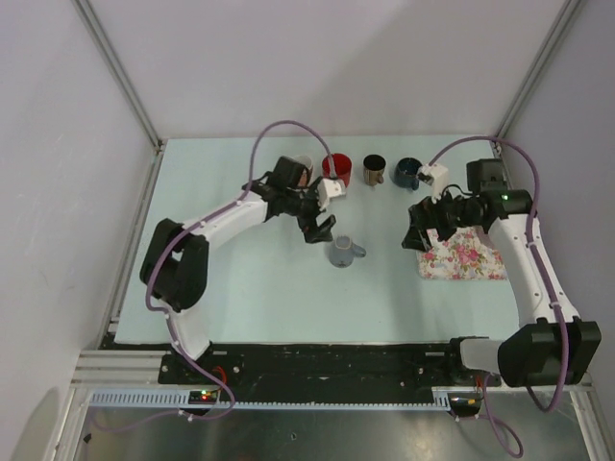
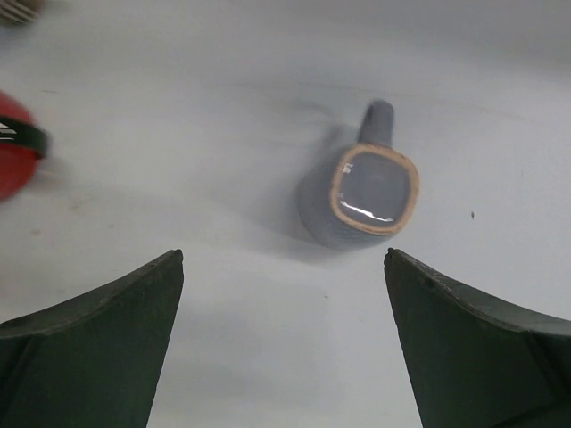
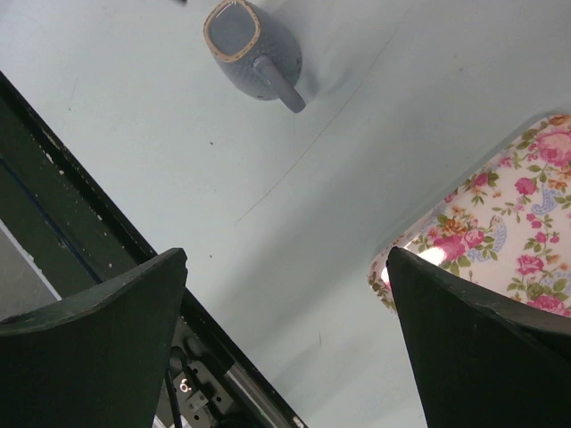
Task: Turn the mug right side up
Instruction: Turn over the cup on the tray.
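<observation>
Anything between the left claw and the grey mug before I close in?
Nothing visible. The left claw, open, faces the upside-down grey mug across bare table. The red mug sits off to the side at the left wrist view's edge, outside that path.

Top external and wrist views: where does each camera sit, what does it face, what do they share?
Top external: above, behind the bases, looking down at the table; both arms, left end effector and right end effector show.
Left wrist: on left arm, looking down at the grey mug; own open fingers show.
Right wrist: on right arm, facing floral tray and grey mug; own open fingers show.
All three see the grey mug.
</observation>
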Action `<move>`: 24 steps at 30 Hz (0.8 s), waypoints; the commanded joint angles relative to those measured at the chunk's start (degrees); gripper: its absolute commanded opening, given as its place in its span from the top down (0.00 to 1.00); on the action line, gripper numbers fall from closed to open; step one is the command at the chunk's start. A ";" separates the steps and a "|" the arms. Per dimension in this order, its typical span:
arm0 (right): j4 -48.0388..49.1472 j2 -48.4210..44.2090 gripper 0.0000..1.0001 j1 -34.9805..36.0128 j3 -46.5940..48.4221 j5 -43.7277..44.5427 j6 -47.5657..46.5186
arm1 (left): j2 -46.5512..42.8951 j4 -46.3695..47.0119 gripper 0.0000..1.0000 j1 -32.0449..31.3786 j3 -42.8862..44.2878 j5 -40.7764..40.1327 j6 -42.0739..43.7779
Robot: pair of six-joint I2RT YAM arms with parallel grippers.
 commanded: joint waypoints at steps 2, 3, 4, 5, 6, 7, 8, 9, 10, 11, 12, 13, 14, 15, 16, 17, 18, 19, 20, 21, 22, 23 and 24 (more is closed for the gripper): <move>3.20 -4.24 0.01 -2.41 -1.66 -5.62 -1.61 | 2.33 -9.89 0.03 -5.30 0.86 -5.77 11.99; 3.38 -4.57 0.01 -2.50 -2.08 -5.65 -1.73 | 2.58 -10.45 0.03 -5.87 0.70 -6.24 12.72; 3.52 -4.95 0.01 -2.50 -2.43 -5.67 -1.83 | 2.87 -10.90 0.03 -6.28 0.66 -6.52 13.31; 3.63 -5.19 0.01 -2.58 -2.91 -5.72 -1.92 | 3.20 -11.35 0.02 -6.67 0.86 -6.66 13.64; 3.69 -5.44 0.01 -2.63 -3.28 -5.83 -2.14 | 3.63 -11.61 0.02 -6.95 1.14 -6.73 13.72; 3.72 -5.61 0.01 -2.65 -3.77 -5.84 -2.34 | 4.02 -11.92 0.02 -7.17 1.54 -6.55 13.76; 3.69 -5.78 0.01 -2.70 -4.19 -5.76 -2.66 | 4.56 -12.12 0.02 -7.29 1.92 -6.28 13.65; 3.67 -5.95 0.01 -2.73 -4.62 -5.72 -2.95 | 4.92 -12.35 0.02 -7.48 2.41 -6.14 13.59; 3.71 -6.08 0.01 -2.75 -5.02 -5.57 -3.19 | 5.41 -12.47 0.02 -7.66 2.79 -6.03 13.57; 3.68 -6.19 0.01 -2.80 -5.26 -5.41 -3.39 | 5.83 -12.70 0.02 -7.92 3.29 -6.02 13.55; 3.71 -6.29 0.00 -2.91 -5.51 -5.28 -3.58 | 6.35 -12.91 0.02 -8.06 3.72 -6.06 13.50; 3.68 -6.43 0.01 -2.97 -5.68 -5.17 -3.81 | 6.78 -13.23 0.02 -8.34 4.28 -6.17 13.52; 3.67 -6.50 0.01 -2.95 -5.89 -5.12 -4.05 | 7.40 -13.43 0.03 -8.58 4.74 -6.22 13.48; 3.62 -6.62 0.01 -3.03 -6.05 -5.01 -4.27 | 7.83 -13.71 0.03 -8.78 5.23 -6.25 13.42; 3.55 -6.72 0.00 -3.11 -6.25 -4.86 -4.63 | 8.36 -13.85 0.03 -8.97 5.70 -6.22 13.22; 3.52 -6.86 0.01 -3.16 -6.40 -4.70 -4.91 | 8.93 -14.01 0.03 -9.20 6.19 -6.11 12.94; 3.50 -6.98 0.01 -3.18 -6.61 -4.53 -5.35 | 9.35 -14.13 0.04 -9.35 6.57 -5.89 12.62; 3.45 -7.08 0.01 -3.19 -6.80 -4.40 -5.62 | 9.82 -14.19 0.04 -9.52 7.07 -5.73 12.33; 3.38 -7.17 0.01 -3.24 -6.98 -4.34 -5.97 | 10.14 -14.27 0.04 -9.60 7.41 -5.65 11.97; 3.34 -7.22 0.01 -3.22 -7.07 -4.26 -6.28 | 10.48 -14.26 0.05 -9.73 7.84 -5.65 11.74; 3.23 -7.25 0.01 -3.25 -7.21 -4.27 -6.52 | 10.78 -14.30 0.05 -9.80 8.14 -5.52 11.45; 3.18 -7.26 0.01 -3.23 -7.32 -4.27 -6.82 | 10.98 -14.28 0.05 -9.79 8.38 -5.46 11.18; 3.11 -7.26 0.01 -3.21 -7.42 -4.27 -7.05 | 11.12 -14.27 0.06 -9.82 8.55 -5.43 11.04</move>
